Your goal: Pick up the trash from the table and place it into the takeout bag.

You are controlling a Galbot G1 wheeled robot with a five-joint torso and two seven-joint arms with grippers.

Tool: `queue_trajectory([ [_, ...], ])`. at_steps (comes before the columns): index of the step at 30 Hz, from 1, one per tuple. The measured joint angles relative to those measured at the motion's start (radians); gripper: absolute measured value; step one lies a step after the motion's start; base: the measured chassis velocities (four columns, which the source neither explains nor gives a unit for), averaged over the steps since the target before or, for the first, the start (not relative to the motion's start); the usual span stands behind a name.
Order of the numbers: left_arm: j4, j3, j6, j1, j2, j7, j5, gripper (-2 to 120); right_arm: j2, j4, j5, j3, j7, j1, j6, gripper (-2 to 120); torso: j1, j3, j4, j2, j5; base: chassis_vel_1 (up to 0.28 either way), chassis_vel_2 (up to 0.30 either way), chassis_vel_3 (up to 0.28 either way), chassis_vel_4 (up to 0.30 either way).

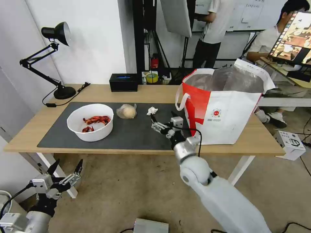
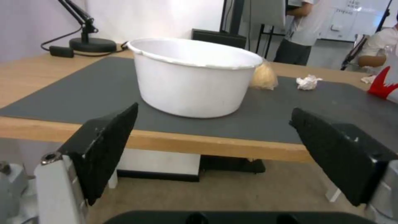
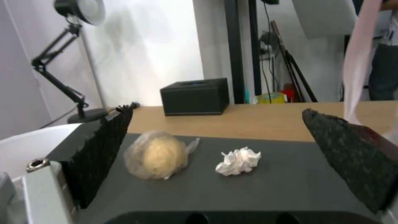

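Note:
On the dark mat of the table (image 1: 39, 129) the trash lies in a row: a white bowl (image 1: 90, 126) with red shells, a clear bag around a pale lump (image 1: 127, 111), and a crumpled white tissue (image 1: 151, 111). The takeout bag (image 1: 226, 113) stands open at the table's right end. My right gripper (image 1: 163, 117) hovers open over the mat just in front of the tissue, beside the bag's red panel. Its wrist view shows the lump (image 3: 157, 158) and tissue (image 3: 238, 161) ahead between the open fingers (image 3: 104, 155). My left gripper (image 1: 64, 170) is open, low before the table's front left, facing the bowl (image 2: 192, 81).
A black tissue box (image 1: 123, 82) sits at the table's back edge, a black desk lamp (image 1: 56, 61) at the back left. The bag's loop handle (image 1: 179, 97) hangs toward the mat. People are in the room behind. A white box (image 1: 291, 144) lies on the floor at right.

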Motion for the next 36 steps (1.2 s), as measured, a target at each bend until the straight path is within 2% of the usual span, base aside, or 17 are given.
queue_trajectory([
  [2,0.000,0.000,0.000,0.000,0.000,0.000,0.000,100,0.000,-0.002,0.002,-0.001,0.001,0.003,-0.001,100,0.000,0.000,0.0000,0.000,0.0000,0.000,0.000,0.000,0.000],
  [4,0.002,-0.006,-0.003,-0.002,0.000,0.003,0.000,100,0.022,-0.092,0.021,-0.042,0.015,0.108,-0.014,100,0.000,0.000,0.0001,0.000,-0.0001,0.000,0.000,0.000,0.000],
  [8,0.008,-0.007,-0.003,-0.011,0.004,0.003,-0.003,100,0.061,-0.185,0.037,-0.087,0.039,0.218,-0.033,100,0.000,0.000,0.0001,0.000,-0.0003,0.000,0.000,0.000,0.000],
  [15,0.015,-0.006,-0.002,-0.023,0.007,0.003,-0.006,100,0.140,-0.317,0.097,-0.135,0.086,0.344,-0.093,100,0.000,0.000,0.0001,0.000,-0.0001,0.000,0.000,0.000,0.000],
  [24,0.023,-0.014,-0.002,-0.026,0.015,0.003,-0.020,100,0.262,-0.495,0.193,-0.136,0.189,0.431,-0.181,100,0.000,0.000,0.0001,0.000,-0.0001,0.000,0.000,0.000,0.000],
  [36,0.024,-0.014,-0.002,-0.025,0.012,0.009,-0.022,100,0.391,-0.669,0.348,-0.105,0.321,0.512,-0.268,100,0.000,0.000,0.0003,0.000,-0.0002,0.000,0.000,0.000,0.000],
])
